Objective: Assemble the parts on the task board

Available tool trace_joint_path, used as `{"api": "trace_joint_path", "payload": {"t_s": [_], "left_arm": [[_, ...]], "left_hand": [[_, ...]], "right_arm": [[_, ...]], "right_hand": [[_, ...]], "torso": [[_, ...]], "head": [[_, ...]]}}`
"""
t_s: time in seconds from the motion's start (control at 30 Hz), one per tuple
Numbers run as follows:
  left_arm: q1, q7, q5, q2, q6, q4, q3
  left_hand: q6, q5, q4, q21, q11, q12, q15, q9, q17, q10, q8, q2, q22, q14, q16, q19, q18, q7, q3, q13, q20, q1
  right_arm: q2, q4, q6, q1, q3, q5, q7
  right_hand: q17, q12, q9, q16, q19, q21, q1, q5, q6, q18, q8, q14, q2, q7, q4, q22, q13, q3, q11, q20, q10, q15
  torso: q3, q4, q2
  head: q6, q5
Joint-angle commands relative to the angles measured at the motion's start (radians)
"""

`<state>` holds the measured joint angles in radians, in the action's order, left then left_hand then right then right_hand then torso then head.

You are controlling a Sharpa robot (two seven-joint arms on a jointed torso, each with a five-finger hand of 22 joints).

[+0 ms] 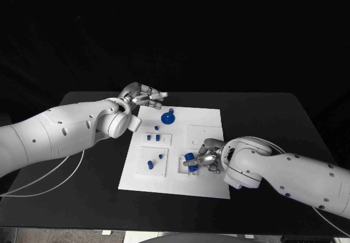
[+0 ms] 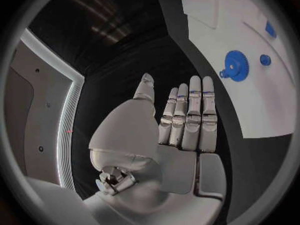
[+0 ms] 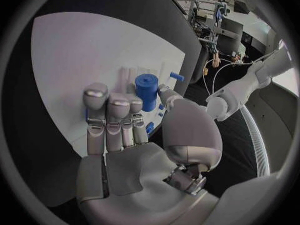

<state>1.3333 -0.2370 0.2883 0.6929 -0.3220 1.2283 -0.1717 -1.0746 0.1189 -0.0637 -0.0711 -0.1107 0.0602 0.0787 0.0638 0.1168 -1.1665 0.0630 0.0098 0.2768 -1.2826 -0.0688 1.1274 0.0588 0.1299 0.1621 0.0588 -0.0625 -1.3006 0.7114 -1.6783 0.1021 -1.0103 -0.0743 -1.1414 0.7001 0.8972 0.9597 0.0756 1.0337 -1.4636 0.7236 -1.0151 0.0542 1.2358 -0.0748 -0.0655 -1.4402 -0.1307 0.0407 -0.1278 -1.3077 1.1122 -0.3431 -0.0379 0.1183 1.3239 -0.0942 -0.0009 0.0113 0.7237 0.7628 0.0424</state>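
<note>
1. Two hands are at work here: our right hand (image 1: 206, 157) sits over the task board (image 1: 208, 187) at about five o'clock from its middle, fingers around a blue cylinder (image 3: 146, 91); whether they truly pinch it, we cannot tell.
2. Our left hand (image 1: 143, 95) hovers off the board's eleven o'clock corner, above the desk (image 1: 306, 126), fingers straight and holding nothing.
3. A blue gear (image 1: 168, 119) lies near the board's twelve o'clock edge, with small blue pegs (image 1: 150, 164) left of centre.
4. We judge the cylinder's seating to be the step in hand; next comes a straight, gentle press downward.
</note>
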Motion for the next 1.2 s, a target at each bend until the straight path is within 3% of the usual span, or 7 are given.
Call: {"api": "trace_joint_path", "payload": {"t_s": [0.03,0.3,0.57,0.67,0.87,1.2], "left_arm": [[0.001,-0.001,-0.004,-0.002,0.013,0.003,0.001],[0.001,0.001,-0.004,-0.001,0.013,0.003,0.001],[0.001,0.002,-0.004,-0.001,0.013,0.003,0.001],[0.001,0.003,-0.004,-0.001,0.014,0.003,0.001],[0.001,0.005,-0.004,-0.001,0.015,0.002,0.001],[0.001,0.009,-0.003,-0.002,0.017,0.001,0.001]], "left_hand": [[0.006,0.006,-0.007,-0.007,-0.002,0.003,0.002,0.001,0.001,0.004,0.002,0.001,-0.001,-0.005,0.002,0.008,-0.011,0.0,0.001,0.001,0.0,0.005],[0.004,0.006,-0.009,-0.007,-0.002,0.003,0.002,0.002,0.001,0.003,0.003,0.001,-0.002,-0.005,0.002,0.009,-0.011,-0.001,0.0,0.001,-0.001,0.005],[0.002,0.006,-0.011,-0.007,-0.002,0.003,0.002,0.001,0.001,0.003,0.002,0.0,-0.004,-0.005,0.002,0.009,-0.011,-0.001,-0.001,0.001,-0.001,0.006],[0.002,0.006,-0.011,-0.007,-0.002,0.003,0.002,0.001,0.001,0.003,0.002,0.0,-0.004,-0.005,0.002,0.009,-0.011,-0.001,-0.001,0.001,-0.001,0.006],[0.003,0.006,-0.013,-0.007,-0.002,0.003,0.002,0.001,0.001,0.004,0.002,-0.001,-0.004,-0.005,0.002,0.009,-0.011,-0.001,-0.001,0.001,-0.001,0.007],[0.004,0.005,-0.015,-0.007,-0.002,0.003,0.002,0.001,0.002,0.005,0.002,-0.003,-0.006,-0.005,0.002,0.009,-0.011,-0.001,-0.002,0.001,-0.001,0.008]], "right_arm": [[-0.005,-0.005,-0.029,0.003,0.003,-0.024,0.006],[-0.003,-0.012,-0.033,0.002,0.004,-0.034,0.008],[-0.008,-0.014,-0.036,0.002,0.004,-0.043,0.007],[-0.009,-0.015,-0.037,0.002,0.004,-0.049,0.006],[-0.011,-0.015,-0.035,0.002,0.004,-0.055,0.003],[-0.011,-0.017,-0.021,0.002,0.004,-0.063,-0.005]], "right_hand": [[0.002,-0.007,0.001,-0.005,-0.056,-0.002,-0.001,-0.005,0.002,0.016,0.001,0.001,-0.015,0.001,-0.014,-0.043,0.0,-0.001,-0.007,0.008,0.003,-0.008],[0.004,-0.007,0.001,-0.006,-0.056,-0.002,-0.002,-0.005,0.003,0.017,0.001,0.001,-0.016,0.001,-0.018,-0.044,0.0,-0.001,-0.007,0.008,0.004,-0.008],[0.005,-0.012,0.0,-0.008,-0.056,-0.005,0.012,-0.006,0.001,0.017,0.001,0.001,-0.048,0.0,-0.052,-0.043,-0.001,0.019,-0.008,0.01,0.002,-0.01],[0.004,-0.015,0.0,-0.012,-0.056,-0.008,0.007,-0.006,-0.003,0.017,0.001,0.001,-0.07,0.001,-0.082,-0.043,-0.001,0.052,-0.007,0.011,0.002,-0.011],[0.004,-0.017,0.001,-0.02,-0.056,-0.013,-0.028,-0.005,-0.01,0.015,0.001,0.001,-0.078,0.002,-0.153,-0.042,0.003,0.132,-0.006,0.013,-0.002,-0.012],[0.005,-0.018,0.001,-0.021,-0.056,-0.014,-0.029,-0.005,-0.012,0.015,0.001,0.001,-0.079,0.003,-0.154,-0.042,0.004,0.137,-0.006,0.013,-0.003,-0.012]], "torso": [[0.0003,0.0001,0.0],[-0.0002,0.0003,0.0],[-0.0003,0.0003,0.0],[-0.0003,0.0004,0.0],[-0.0002,0.0004,0.0],[0.0002,0.0005,0.001]], "head": [[0.0,0.003],[0.0,0.006],[0.0,0.012],[0.0,0.014],[0.0,0.016],[-0.001,0.018]]}}
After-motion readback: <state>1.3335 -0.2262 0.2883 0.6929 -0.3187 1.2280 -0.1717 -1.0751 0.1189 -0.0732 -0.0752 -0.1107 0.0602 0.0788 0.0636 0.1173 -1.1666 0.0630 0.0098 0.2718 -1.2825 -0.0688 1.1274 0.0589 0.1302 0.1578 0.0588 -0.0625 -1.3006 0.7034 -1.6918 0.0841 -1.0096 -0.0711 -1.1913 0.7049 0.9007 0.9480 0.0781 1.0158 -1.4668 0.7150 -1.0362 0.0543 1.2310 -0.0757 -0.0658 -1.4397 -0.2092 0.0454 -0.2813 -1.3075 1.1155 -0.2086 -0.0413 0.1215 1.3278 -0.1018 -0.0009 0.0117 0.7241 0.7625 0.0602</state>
